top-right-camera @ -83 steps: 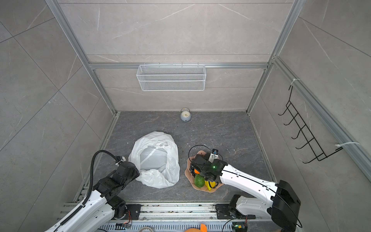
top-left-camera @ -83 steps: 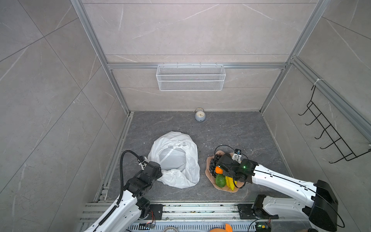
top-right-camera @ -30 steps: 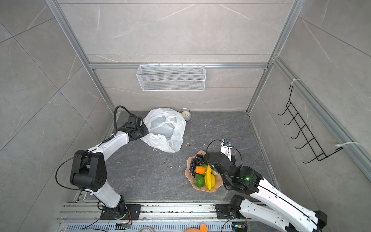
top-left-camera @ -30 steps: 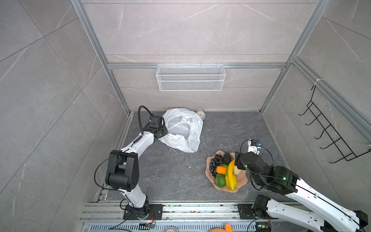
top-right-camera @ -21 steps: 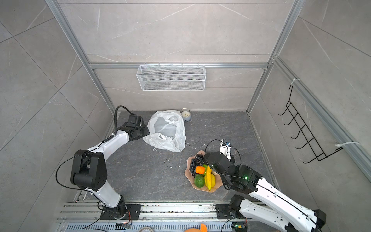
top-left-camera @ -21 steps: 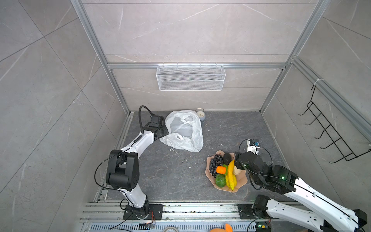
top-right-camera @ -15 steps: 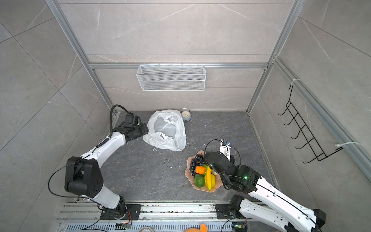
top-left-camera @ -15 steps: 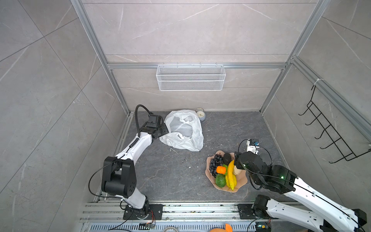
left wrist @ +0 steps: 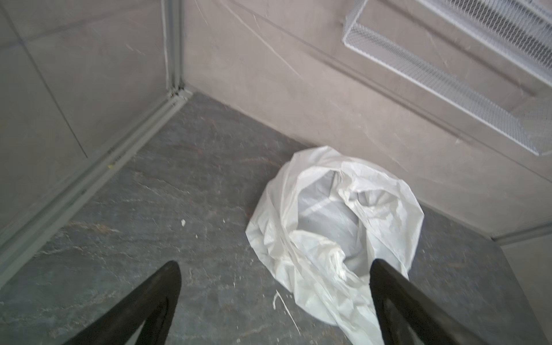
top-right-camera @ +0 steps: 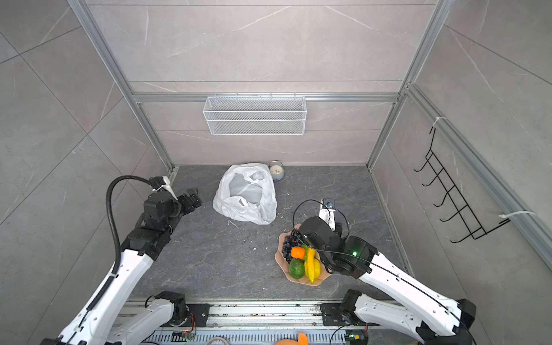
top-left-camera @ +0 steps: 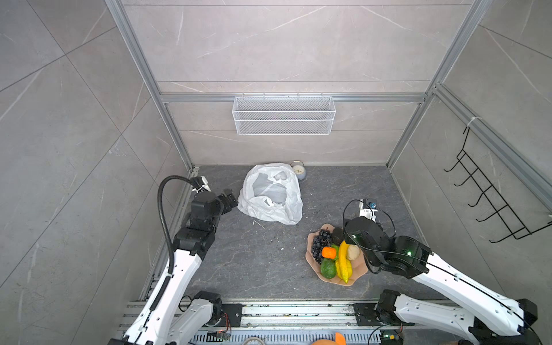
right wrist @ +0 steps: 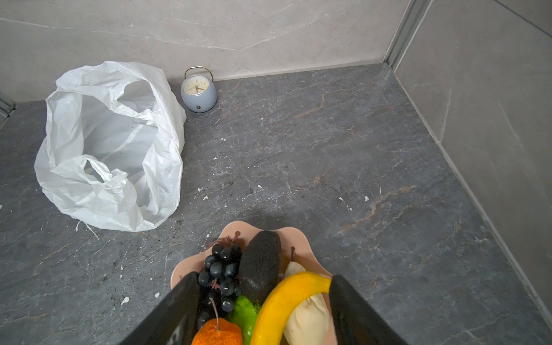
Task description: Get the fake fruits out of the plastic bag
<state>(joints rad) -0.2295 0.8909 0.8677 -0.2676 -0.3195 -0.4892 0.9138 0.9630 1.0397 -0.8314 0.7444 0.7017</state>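
Desk: Where's the fruit?
Me: All I can see of the fake fruits (top-left-camera: 334,257) is piled in the pink bowl (top-left-camera: 360,273), lower right of centre in both top views. The plastic bag (top-left-camera: 270,194) lies mid-frame, a little left of centre, just beside the clock (top-left-camera: 298,170). Its mouth gapes and no fruit shows inside
Desk: Jaws?
Me: My left gripper (left wrist: 274,263) is spread wide, holding nothing, just left of the bag. My right gripper (right wrist: 263,277) stands parted over the bowl, clamping nothing
Desk: Handling?
Me: I judge the fruit to be light, hard, smooth shells. Round ones slip, so I'd pinch across the middle, and take the grape bunch (right wrist: 221,268) by its body. The bag is limp thin film and drags easily, so I'd take a handle or rim fold
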